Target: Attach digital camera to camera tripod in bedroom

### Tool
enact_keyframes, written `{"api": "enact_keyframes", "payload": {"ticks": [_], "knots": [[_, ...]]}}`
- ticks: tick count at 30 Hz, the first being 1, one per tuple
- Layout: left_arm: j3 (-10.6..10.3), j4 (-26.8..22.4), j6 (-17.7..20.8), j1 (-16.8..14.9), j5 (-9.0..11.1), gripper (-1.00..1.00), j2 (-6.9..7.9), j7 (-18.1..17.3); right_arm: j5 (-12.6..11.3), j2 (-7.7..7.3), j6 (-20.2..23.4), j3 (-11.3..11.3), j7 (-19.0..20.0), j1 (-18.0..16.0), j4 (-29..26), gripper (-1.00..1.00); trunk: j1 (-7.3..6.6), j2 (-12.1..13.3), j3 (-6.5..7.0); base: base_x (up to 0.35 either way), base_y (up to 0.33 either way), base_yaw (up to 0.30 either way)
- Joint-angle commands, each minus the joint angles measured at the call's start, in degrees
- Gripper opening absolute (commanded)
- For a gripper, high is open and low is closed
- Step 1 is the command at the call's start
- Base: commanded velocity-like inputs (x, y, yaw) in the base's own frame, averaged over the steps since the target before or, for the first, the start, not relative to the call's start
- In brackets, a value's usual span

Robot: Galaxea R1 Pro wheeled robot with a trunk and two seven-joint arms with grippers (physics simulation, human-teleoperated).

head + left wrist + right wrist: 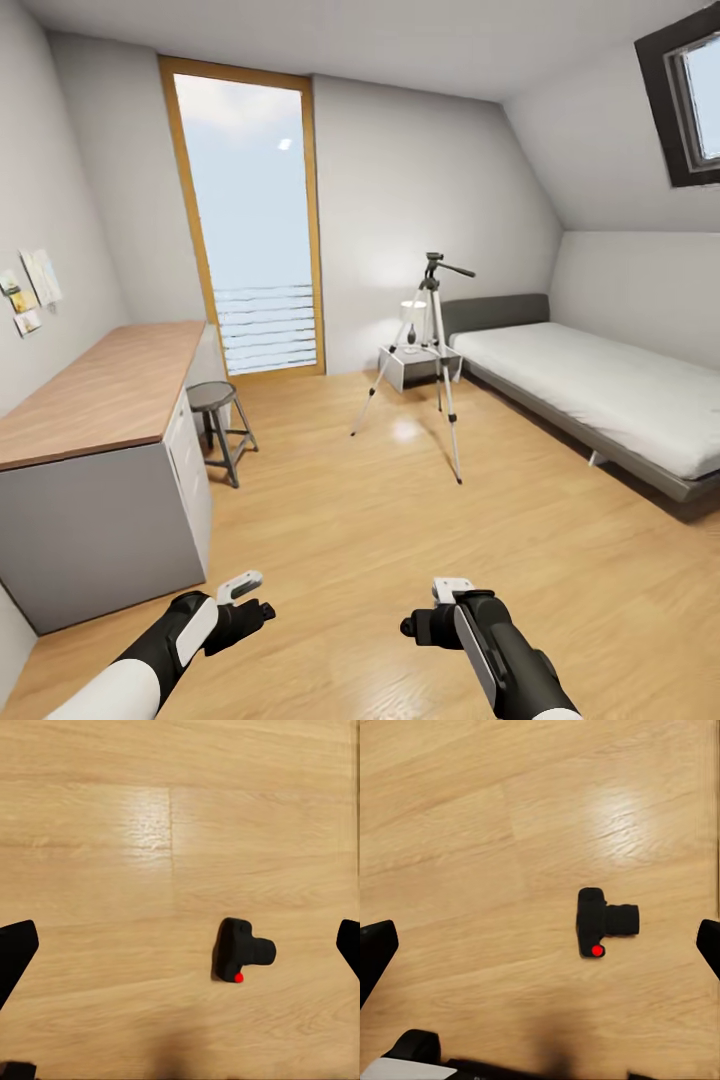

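The digital camera [604, 921] is matte black with a bright red button, lying on the honey-toned plank floor [380, 540]. The camera tripod [430, 360] has silver-white legs and a black head. Beside the tripod, the bed [590, 390] is grey-framed with a white mattress. The window [250, 215] frame is orange wood; the walls are white.

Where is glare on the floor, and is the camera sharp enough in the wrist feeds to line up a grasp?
Left wrist view: a bright sheen patch on the wood floor, apart from the digital camera, which looks soft-edged but readable, red button clear. Right wrist view: the glare streak sits beyond the digital camera, whose outline is crisper. Head view: a small glare spot lies on the floor by the camera tripod.
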Motion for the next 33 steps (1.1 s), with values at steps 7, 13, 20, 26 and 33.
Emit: {"api": "enact_keyframes", "payload": {"ticks": [7, 13, 20, 26, 33], "knots": [[0.0, -0.1, 0.3, 0.0, 0.2, 1.0, 0.02, 0.0, 0.0, 0.0, 0.2, 0.0, 0.1, 0.0, -0.1, 1.0, 0.0, 0.0, -0.29, 0.002, 0.008, -0.229], [0.0, -0.1, 0.3, 0.0, 0.2, 1.0, 0.04, 0.0, 0.0, 0.02, 0.0, 0.0, 0.1, 0.0, -0.1, 1.0, 0.0, 0.0, -0.43, 0.013, 0.012, -0.125], [0.0, -0.1, 0.3, 0.0, 0.2, 1.0, 0.03, 0.0, 0.0, 0.05, -0.1, 0.0, 0.1, 0.0, -0.2, 1.0, 0.0, 0.0, -0.48, 0.129, 0.103, -0.031], [0.0, -0.1, 0.3, 0.1, 0.2, 1.0, 0.02, 0.1, 0.0, 0.07, -0.1, 0.1, 0.1, 0.0, -0.2, 1.0, 0.0, 0.0, -0.49, 0.093, 0.064, -0.008], [0.0, -0.1, 0.3, 0.1, 0.2, 1.0, -0.04, 0.1, 0.0, 0.08, -0.1, 0.1, 0.1, 0.0, -0.2, 1.0, 0.0, 0.0, -0.49, 0.024, -0.033, -0.002]]}}
